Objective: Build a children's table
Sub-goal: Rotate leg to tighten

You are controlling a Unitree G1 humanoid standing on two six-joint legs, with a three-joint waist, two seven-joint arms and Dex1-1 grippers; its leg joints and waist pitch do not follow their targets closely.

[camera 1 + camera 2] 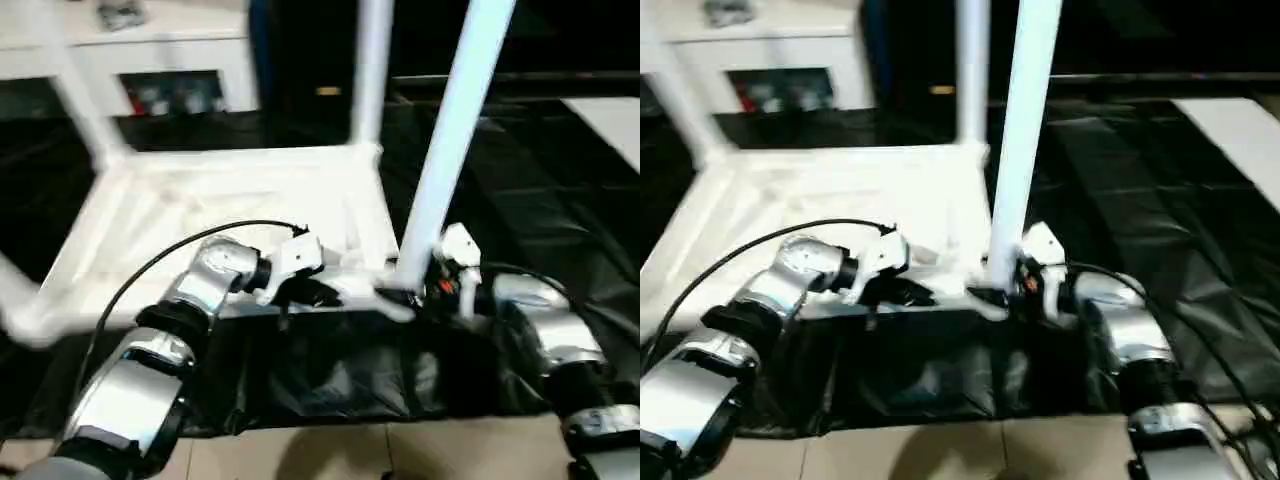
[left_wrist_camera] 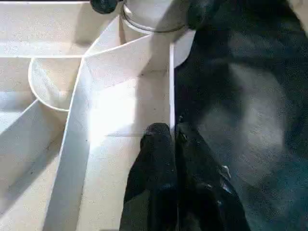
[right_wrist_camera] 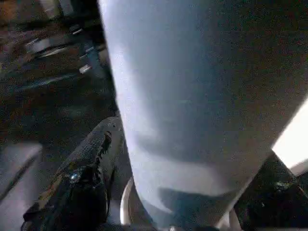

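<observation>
Leg seating check
Right pincer point(image 3: 178, 202) straddles the upright leg point(image 1: 452, 150), grip uncertain; left pincer point(image 2: 166, 139), closed, rests on tabletop point(image 1: 200, 200).

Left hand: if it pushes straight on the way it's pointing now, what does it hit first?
Probably the base of the near-corner leg, seated in its socket. The shut left hand points along the tabletop's edge wall toward it, over the ribbed underside. Depth is unclear; it may scrape that wall first.
</observation>
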